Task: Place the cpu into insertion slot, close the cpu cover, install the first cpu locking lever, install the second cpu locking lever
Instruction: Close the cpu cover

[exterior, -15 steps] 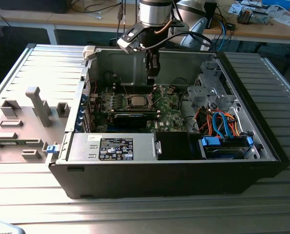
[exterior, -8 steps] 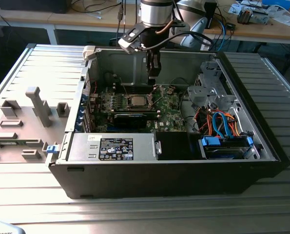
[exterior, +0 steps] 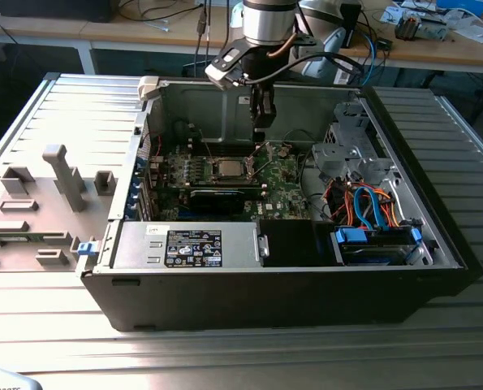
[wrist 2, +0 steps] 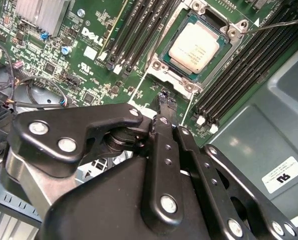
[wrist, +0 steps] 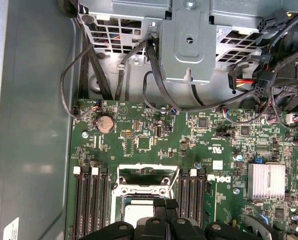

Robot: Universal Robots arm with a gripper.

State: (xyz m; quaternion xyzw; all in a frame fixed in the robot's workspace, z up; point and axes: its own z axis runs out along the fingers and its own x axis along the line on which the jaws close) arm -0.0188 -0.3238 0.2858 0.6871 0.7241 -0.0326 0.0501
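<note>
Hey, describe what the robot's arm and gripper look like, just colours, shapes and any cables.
The arm ends in a round silver-grey metal section. Below it the gripper is matte black: flat hinged link bars tapering to narrow fingers, joined with shiny silver screws. Black cables loop beside the wrist, and a pale grey block is mounted on one side.

The arm (exterior: pixel 269 20) hangs in from the top edge of the exterior view, its last silver segment upright. Beneath it the claw (exterior: pixel 261 120) points straight down. In both wrist views its two black fingers (wrist 2: pixel 164 145) (wrist: pixel 160 206) lie pressed together at the tips, nothing visible between them, and the linkage bars (wrist 2: pixel 78 132) on either side are folded in close alongside.
</note>
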